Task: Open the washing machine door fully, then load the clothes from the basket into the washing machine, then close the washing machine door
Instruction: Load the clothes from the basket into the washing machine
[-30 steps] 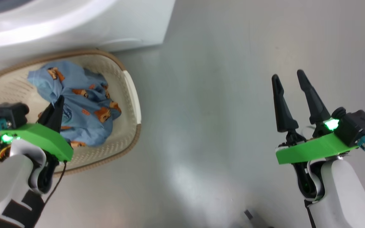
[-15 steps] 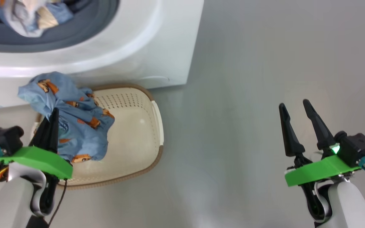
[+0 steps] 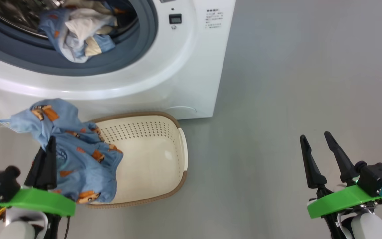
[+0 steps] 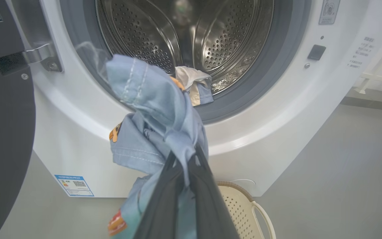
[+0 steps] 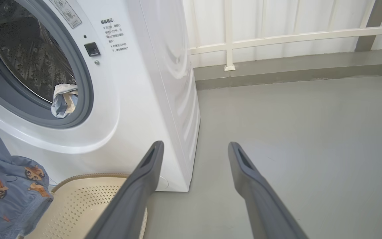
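Over basket [image 3: 181,156], left fingers [image 3: 46,162] clamp clothes [image 3: 78,156]; right fingers [image 3: 311,166] spread wide.

No wording reads clearly. On the washing machine [image 4: 277,132] front, a blue label [image 4: 74,186] with a QR code sits left of the left pincer [image 4: 186,154]; small printed lines [image 4: 360,53], illegible, stand up to its right, past the opening.

Head view downward, both wrist views facing washing machine [image 4: 277,113]

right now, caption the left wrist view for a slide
Left hand holds blue clothes before the open washing machine, another bundle inside.
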Motion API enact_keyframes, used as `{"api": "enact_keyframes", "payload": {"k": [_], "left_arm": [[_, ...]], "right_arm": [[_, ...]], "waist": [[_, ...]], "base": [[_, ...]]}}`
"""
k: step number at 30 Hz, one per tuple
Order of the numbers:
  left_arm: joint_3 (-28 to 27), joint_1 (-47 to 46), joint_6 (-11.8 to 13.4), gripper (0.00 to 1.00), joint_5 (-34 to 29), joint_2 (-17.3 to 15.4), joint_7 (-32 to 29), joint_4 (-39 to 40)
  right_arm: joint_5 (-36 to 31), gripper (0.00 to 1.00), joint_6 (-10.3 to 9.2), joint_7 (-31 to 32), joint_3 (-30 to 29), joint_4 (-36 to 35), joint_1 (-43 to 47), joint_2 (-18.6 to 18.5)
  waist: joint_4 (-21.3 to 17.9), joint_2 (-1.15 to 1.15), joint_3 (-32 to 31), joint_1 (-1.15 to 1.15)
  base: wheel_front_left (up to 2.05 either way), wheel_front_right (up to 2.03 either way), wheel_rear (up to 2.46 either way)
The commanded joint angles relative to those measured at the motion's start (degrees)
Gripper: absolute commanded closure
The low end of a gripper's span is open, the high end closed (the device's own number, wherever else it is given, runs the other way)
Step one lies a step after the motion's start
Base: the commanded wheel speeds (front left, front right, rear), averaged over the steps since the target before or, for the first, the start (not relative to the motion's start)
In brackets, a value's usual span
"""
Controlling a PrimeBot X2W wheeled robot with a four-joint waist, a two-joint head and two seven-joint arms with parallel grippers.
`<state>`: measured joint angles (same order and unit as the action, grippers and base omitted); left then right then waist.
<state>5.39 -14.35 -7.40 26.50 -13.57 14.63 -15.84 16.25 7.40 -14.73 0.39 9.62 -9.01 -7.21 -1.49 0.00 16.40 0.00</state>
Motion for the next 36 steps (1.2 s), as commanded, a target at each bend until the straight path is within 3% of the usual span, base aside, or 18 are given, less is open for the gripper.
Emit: {"api": "enact_keyframes", "payload": {"k": [1,12,22,29,36], "left_arm": [[-2.7,0.19,-0.09,1.0,-0.56,-1.57,0.37,1.89],[-8.37,8.89,-0.09,1.0,-5.07,1.87,0.37,10.59],[-9.56,9.2,-0.09,1.0,-5.49,3.14,0.37,13.36],[-9.77,5.48,-0.09,1.0,-4.75,2.27,0.37,13.53],[-9.35,-2.9,-0.09,1.0,-4.59,-1.14,0.37,12.91]], "right_arm": [[-0.01,0.0,0.09,-0.27,1.04,-1.23,0.79,-0.53],[0.39,0.0,0.09,-0.27,0.93,-1.37,3.38,-1.12],[0.27,0.0,0.09,-0.27,0.98,-1.84,2.95,-0.97],[0.06,0.0,0.09,-0.27,0.92,-2.39,1.5,-0.07],[-0.27,0.0,0.09,-0.27,1.39,-2.76,-0.83,1.25]], "waist": [[1.09,0.0,-1.54,0.0],[1.59,0.0,-3.35,0.0],[1.22,0.0,-1.69,0.0],[0.26,0.0,1.66,0.0],[-1.58,0.0,6.12,0.0]], "base": [[0.0,0.0,0.0],[0.0,0.0,0.0],[0.0,0.0,0.0],[0.0,0.0,0.0],[0.0,0.0,0.0]]}}
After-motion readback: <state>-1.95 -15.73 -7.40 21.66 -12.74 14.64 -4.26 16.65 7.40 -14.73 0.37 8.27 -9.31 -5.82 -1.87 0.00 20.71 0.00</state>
